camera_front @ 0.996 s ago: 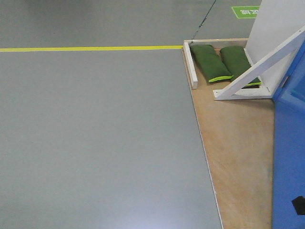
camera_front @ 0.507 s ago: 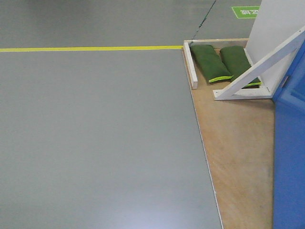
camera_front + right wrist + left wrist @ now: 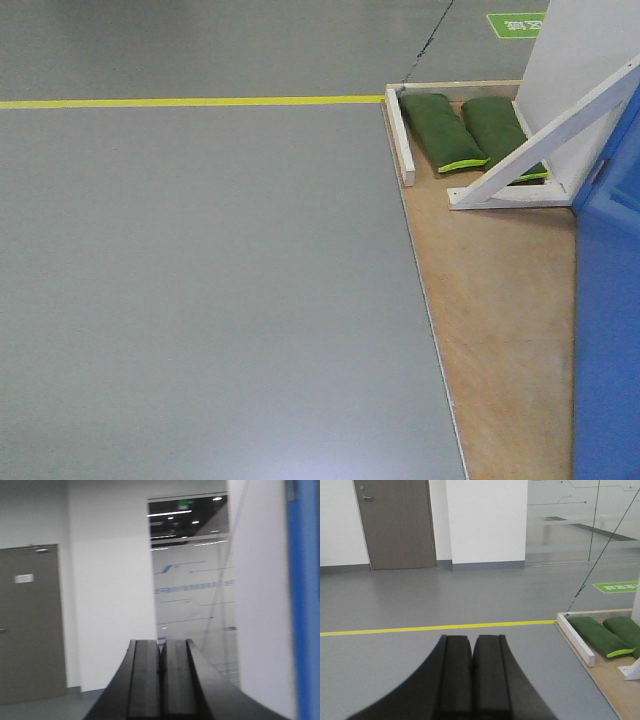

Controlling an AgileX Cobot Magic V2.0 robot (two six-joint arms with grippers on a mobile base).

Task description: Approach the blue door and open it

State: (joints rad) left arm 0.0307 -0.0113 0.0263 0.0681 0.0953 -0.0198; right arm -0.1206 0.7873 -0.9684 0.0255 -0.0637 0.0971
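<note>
Item: glossy bright-blue flat door panel [image 3: 608, 330], standing just to the right of the right gripper [image 3: 161, 647] and slightly ahead of it, seen almost edge-on. Its lever handle appears in no view. Right gripper: black pads pressed together, holding nothing. Left gripper [image 3: 472, 645]: likewise closed and empty. Step in hand, judged: the approach. The base should turn so the panel's face and handle lie straight ahead of the right gripper before any reach, and that gripper should part its pads first. Front view alone shows the panel's lower part meeting the bare plywood base board [image 3: 495, 300] beside the white diagonal wooden brace [image 3: 545, 135]. Right wrist view alone shows the panel's side edge as a blue strip. Left wrist view shows no blue, only two green sandbags [image 3: 600, 637] ahead-right of the left gripper, on the near side of a yellow floor line [image 3: 435, 628].
</note>
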